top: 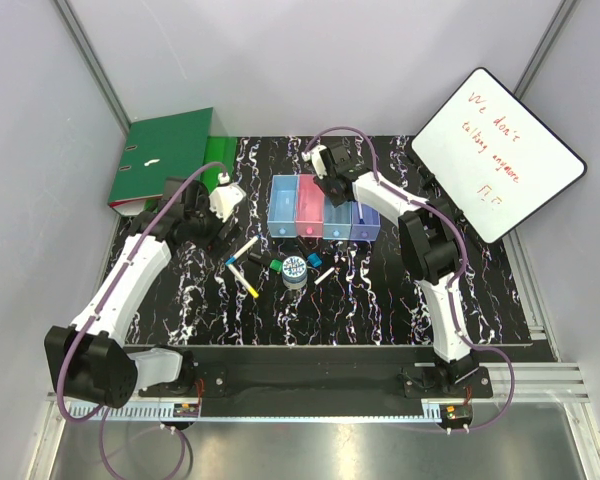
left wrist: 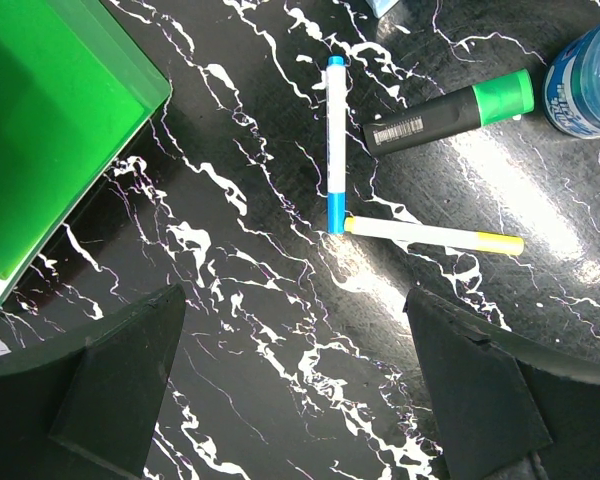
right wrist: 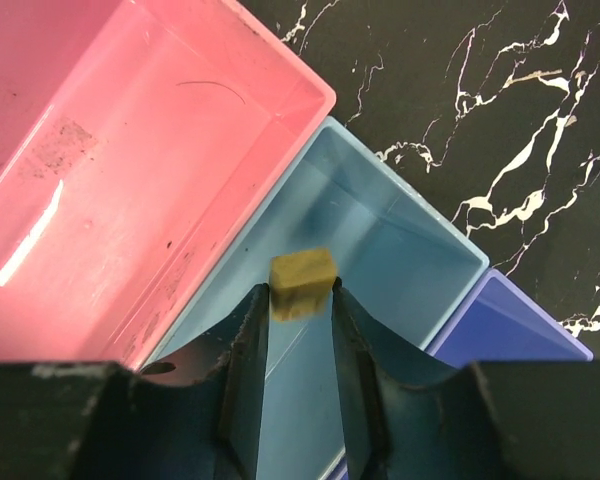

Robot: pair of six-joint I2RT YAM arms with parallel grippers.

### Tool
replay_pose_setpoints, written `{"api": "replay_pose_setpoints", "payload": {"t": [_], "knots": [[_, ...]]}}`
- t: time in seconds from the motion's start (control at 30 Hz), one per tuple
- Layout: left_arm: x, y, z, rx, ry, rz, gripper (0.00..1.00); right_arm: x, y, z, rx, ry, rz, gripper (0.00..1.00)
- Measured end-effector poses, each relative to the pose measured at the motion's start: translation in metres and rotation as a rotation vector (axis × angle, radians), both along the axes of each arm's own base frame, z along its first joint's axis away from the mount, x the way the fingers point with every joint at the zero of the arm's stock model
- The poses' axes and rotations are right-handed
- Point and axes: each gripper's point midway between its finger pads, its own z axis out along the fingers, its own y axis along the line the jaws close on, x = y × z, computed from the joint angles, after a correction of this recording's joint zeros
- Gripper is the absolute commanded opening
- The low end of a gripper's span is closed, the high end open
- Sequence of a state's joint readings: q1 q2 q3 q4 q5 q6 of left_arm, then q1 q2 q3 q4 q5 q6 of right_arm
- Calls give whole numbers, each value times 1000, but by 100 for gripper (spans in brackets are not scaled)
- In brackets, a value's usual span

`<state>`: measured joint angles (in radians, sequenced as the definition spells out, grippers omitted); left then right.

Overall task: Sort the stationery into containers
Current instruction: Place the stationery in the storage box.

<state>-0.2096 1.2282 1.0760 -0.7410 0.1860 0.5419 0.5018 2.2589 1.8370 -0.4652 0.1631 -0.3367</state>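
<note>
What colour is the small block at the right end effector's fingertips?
Mustard yellow; the block, above the blue bin, shows best in the right wrist view.

Robot lab enclosure, plain grey walls [top: 310, 60], aluminium frame post [top: 92, 60], black marbled table [top: 380, 300], propped whiteboard [top: 498, 150]

1. Whiteboard [top: 500, 150], red handwriting: "We don't", then an unclear word, then "anymore".
2. Black marker [left wrist: 448, 112]: white barcode label, digits too small to read.
3. Tape roll [left wrist: 590, 80]: blue print, unreadable.
</note>
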Motion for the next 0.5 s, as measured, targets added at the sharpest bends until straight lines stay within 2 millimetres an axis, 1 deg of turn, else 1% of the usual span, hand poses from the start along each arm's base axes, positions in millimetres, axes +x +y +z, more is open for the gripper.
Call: {"api": "replay_pose_setpoints", "payload": {"t": [0.03,0.1,0.43,0.5], "knots": [[0,0,1,0,-2,0,99,0,0,0,1,-1,0,39],[1,0,2,-1,-4,0,99,1,0,1,2,-4,0,45],[1,0,2,-1,-5,0,99,2,1,2,1,-8,3,40],[1,0,2,-1,-5,0,99,1,0,5,3,-12,3,39]]}}
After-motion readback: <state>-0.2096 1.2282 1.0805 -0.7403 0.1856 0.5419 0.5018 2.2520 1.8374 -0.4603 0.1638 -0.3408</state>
